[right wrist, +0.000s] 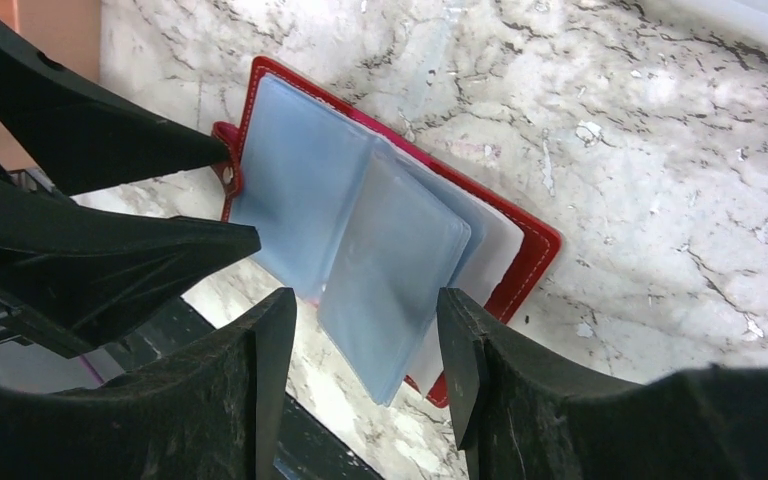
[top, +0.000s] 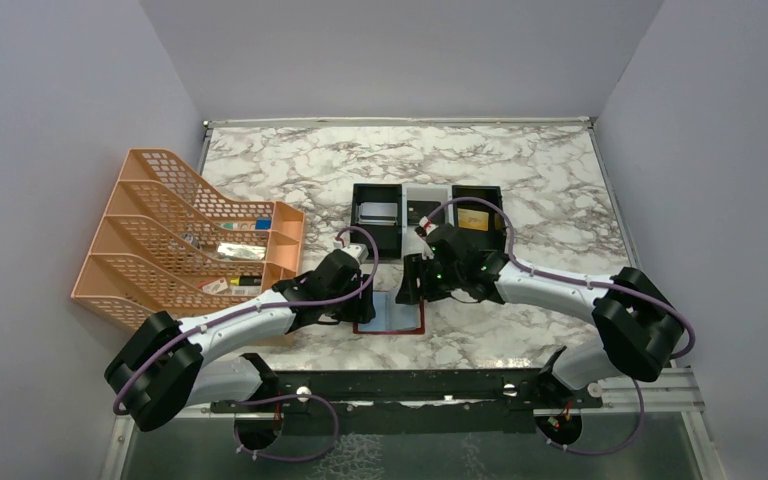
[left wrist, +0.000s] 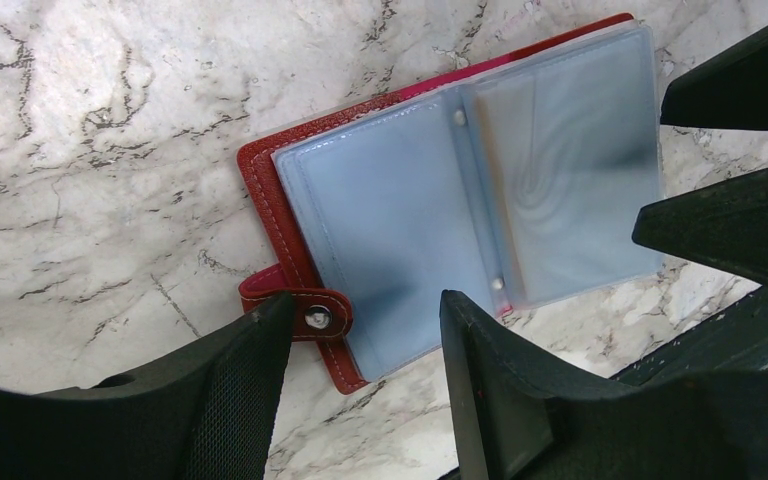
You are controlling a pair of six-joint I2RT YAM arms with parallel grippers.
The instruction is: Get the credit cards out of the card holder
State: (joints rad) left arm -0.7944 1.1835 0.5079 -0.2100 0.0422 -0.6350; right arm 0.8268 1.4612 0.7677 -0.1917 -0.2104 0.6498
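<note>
The card holder [top: 392,312] lies spread open on the marble table [top: 560,180] just ahead of the arm bases, where both arms reach it: the left claw [left wrist: 360,310] hangs open over its snap-tab edge, probably to pin it down, and the right claw [right wrist: 365,300] hangs open, empty, above the sleeves [right wrist: 390,270]. The holder is dark red with pale stitching; its frosted blue sleeves, one lifted off the rest, show no card I can make out.
</note>
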